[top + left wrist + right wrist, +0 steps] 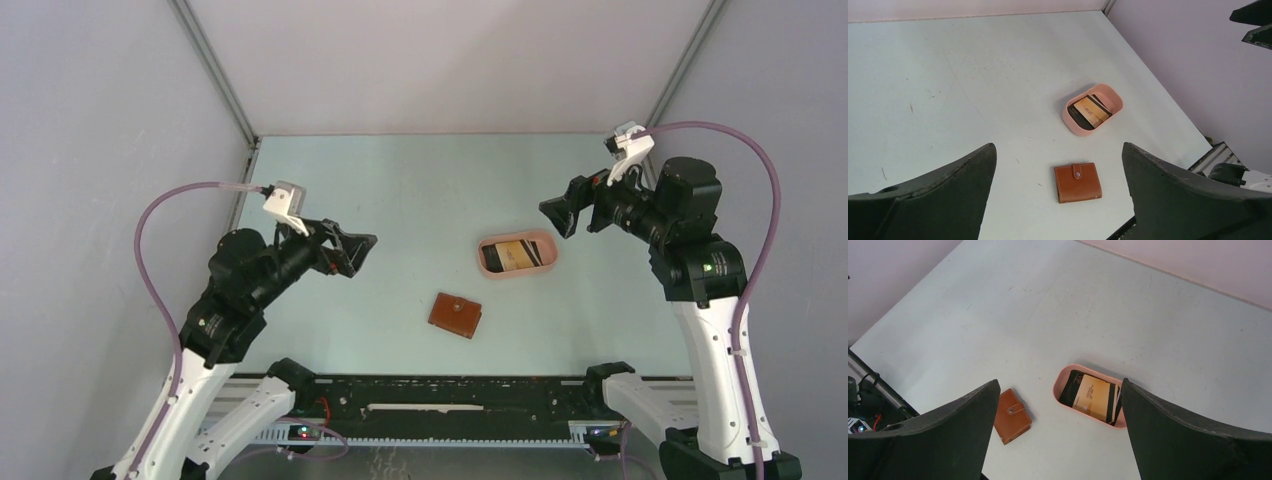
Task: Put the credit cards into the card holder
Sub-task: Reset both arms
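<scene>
Card holder [455, 315] lay closed and flat on the counter [400, 180] in the top view, near the arm bases, its long axis running roughly left to right at a slight tilt. The credit cards [517, 254] sat stacked in a pink oval tray [484, 262], near the card holder but apart from it, farther out and to the right. The left hand [353, 256] and right hand [556, 219] hung above the counter on either side, both spread wide, holding and touching nothing.

In the left wrist view, the snap tab was fastened over the edge facing the tray. A yellow-orange card lay topmost, with black ones beneath.

In the right wrist view, the stack's long axis followed the tray's length. The holder lay just left of the tray, its tab towards it.
</scene>
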Tool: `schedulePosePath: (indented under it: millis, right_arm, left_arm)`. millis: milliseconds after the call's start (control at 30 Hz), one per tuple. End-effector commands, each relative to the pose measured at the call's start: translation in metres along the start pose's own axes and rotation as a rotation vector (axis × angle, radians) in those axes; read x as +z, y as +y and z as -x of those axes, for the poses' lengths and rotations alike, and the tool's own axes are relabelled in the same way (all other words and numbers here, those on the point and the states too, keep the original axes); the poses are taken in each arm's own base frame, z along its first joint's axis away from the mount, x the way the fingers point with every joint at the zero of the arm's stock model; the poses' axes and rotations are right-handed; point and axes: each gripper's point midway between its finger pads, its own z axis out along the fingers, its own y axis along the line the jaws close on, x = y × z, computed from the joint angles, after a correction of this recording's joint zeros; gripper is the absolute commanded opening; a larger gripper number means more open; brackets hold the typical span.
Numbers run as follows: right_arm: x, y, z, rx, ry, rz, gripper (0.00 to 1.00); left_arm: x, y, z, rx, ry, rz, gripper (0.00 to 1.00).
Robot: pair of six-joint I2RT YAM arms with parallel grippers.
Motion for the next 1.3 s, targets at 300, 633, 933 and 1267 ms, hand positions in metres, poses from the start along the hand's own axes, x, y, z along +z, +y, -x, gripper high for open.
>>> schedulePosePath:
  millis: [300,633,933,1267]
  right_arm:
    - [-0.01,0.01,0.013,0.021,-0.037,0.054,1.0]
    - [-0.011,0.01,0.01,0.02,-0.034,0.058,1.0]
    - [-0.011,0.009,0.008,0.022,-0.034,0.061,1.0]
    - [-0.011,0.009,0.005,0.026,-0.031,0.064,1.0]
  left_arm:
    - [-0.012,-0.008,0.007,0.029,-0.036,-0.045,1.0]
    - [-0.009,-0.008,0.002,0.022,-0.033,-0.052,1.0]
    - [-0.009,-0.006,0.0,0.021,-0.038,-0.05,1.0]
    - [-0.007,-0.006,-0.007,0.01,-0.04,-0.063,1.0]
